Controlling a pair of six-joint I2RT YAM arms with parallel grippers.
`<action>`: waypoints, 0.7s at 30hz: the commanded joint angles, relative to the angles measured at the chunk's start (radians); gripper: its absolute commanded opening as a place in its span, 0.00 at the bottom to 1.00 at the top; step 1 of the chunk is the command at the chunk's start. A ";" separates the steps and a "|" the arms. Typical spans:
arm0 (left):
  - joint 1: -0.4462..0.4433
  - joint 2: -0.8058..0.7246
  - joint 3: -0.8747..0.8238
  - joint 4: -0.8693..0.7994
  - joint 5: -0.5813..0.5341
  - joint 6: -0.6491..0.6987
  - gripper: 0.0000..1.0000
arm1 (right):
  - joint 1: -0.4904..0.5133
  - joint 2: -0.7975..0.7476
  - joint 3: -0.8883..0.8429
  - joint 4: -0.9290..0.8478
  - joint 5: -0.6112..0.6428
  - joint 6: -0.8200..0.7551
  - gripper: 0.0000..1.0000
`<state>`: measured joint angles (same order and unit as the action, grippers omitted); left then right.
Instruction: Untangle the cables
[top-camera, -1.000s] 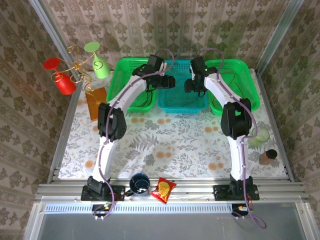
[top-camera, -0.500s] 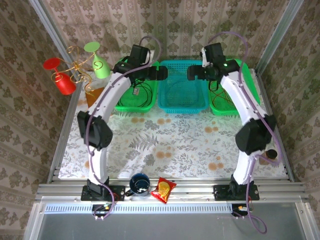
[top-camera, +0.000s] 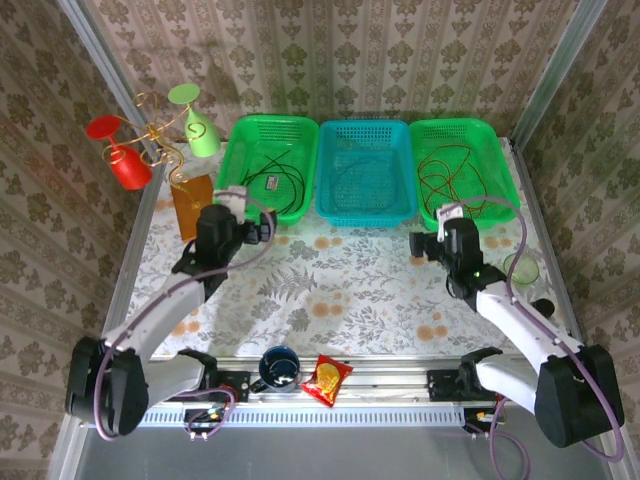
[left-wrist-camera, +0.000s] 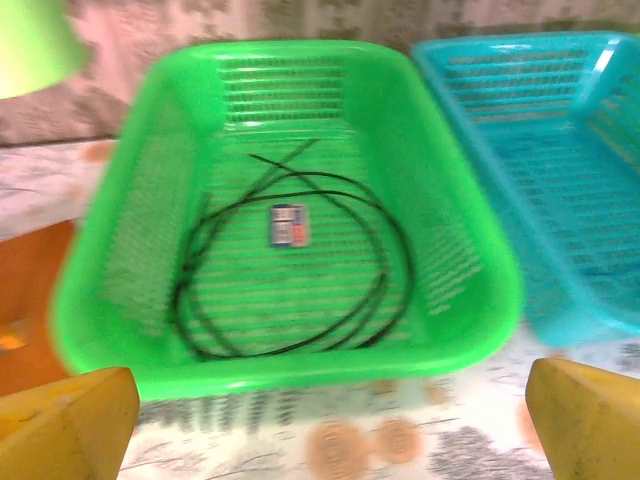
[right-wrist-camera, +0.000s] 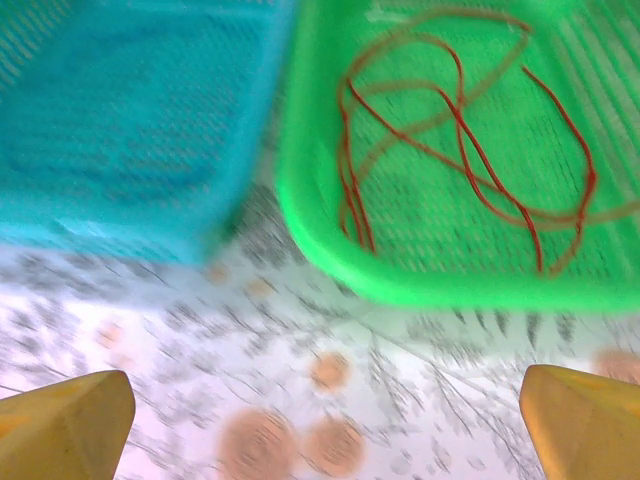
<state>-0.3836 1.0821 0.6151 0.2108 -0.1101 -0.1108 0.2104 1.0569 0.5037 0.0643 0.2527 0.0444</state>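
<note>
Black cable alone in left basket, 11 o'clock; red cable alone in right basket, 1 o'clock: kept separate, judged untangled. Left gripper, right gripper: spread wide, empty.

Black cable loosely coiled flat in left green basket, red cable in tangled loops in right green basket

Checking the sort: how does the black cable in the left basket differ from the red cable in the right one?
The black cable lies in round loops; the red cable sprawls in crossing strands. The black cable rings a small label; the red cable has none visible. Both rest in green baskets.
</note>
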 joint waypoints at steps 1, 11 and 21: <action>0.022 -0.115 -0.124 0.218 -0.103 0.147 1.00 | -0.045 -0.038 -0.078 0.278 0.107 -0.054 1.00; 0.186 -0.143 -0.358 0.439 -0.099 0.132 1.00 | -0.146 0.271 -0.203 0.810 0.084 0.027 1.00; 0.224 0.138 -0.415 0.724 -0.129 0.214 1.00 | -0.148 0.461 -0.209 0.977 -0.044 -0.013 1.00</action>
<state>-0.1738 1.1679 0.2157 0.7746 -0.2127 0.0540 0.0662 1.5238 0.2733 0.9867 0.2497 0.0463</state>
